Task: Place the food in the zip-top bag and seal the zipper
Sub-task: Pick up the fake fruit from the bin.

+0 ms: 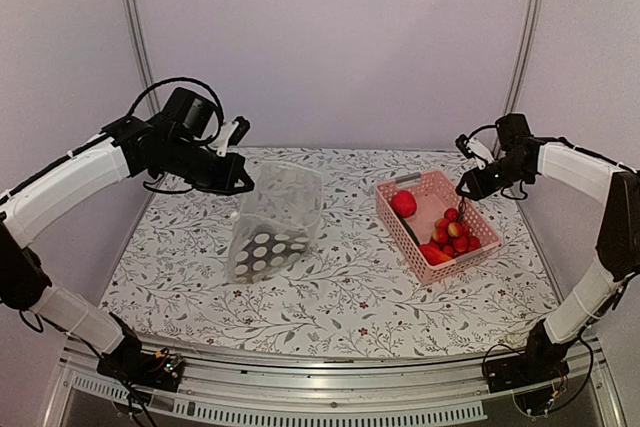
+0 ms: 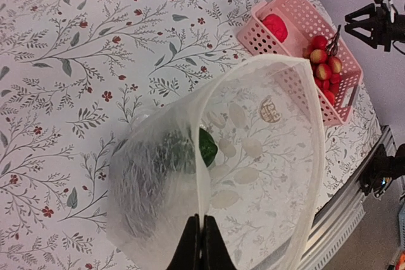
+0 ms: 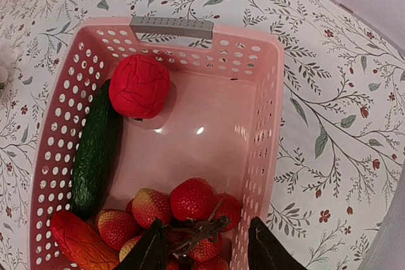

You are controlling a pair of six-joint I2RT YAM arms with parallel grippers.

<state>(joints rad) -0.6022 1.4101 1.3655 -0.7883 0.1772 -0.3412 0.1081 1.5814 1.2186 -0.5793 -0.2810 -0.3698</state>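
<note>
Looking from your left: your left gripper (image 1: 243,185) hangs above the left part of the flower-printed table (image 1: 350,302). Its two fingers (image 2: 192,245) are pressed flat together and pinch the rim of the zip-top bag (image 1: 275,219). The bag hangs from that pinch, with its lower end down at the cloth and its mouth held wide in a rounded loop. In the left wrist view the whitish zipper (image 2: 316,121) runs around that loop and comes back down into the pinched fingers. The open mouth lies directly ahead of the claw, between it and the basket.

Through the cloudy plastic you can make out a green round piece (image 2: 207,147) near the bottom of the bag. Beside it is a larger dark shape (image 2: 152,165), too blurred to name.

To the right, well apart from the bag, stands the pink basket (image 1: 455,265), which holds the rest of the food. A red round fruit (image 3: 139,86) lies at the far end. A dark green cucumber-like piece (image 3: 95,150) rests along the left wall and touches the red fruit. An orange-red piece (image 3: 79,241) fills the near left corner.

At the near end sits a cluster of small red fruits (image 3: 190,202) with dark stems. Your right gripper (image 3: 205,250) hovers right over that cluster. Its jaws are spread, one finger to each side of the stems, and they are closed on nothing. The right finger stands over the basket's right wall.
</note>
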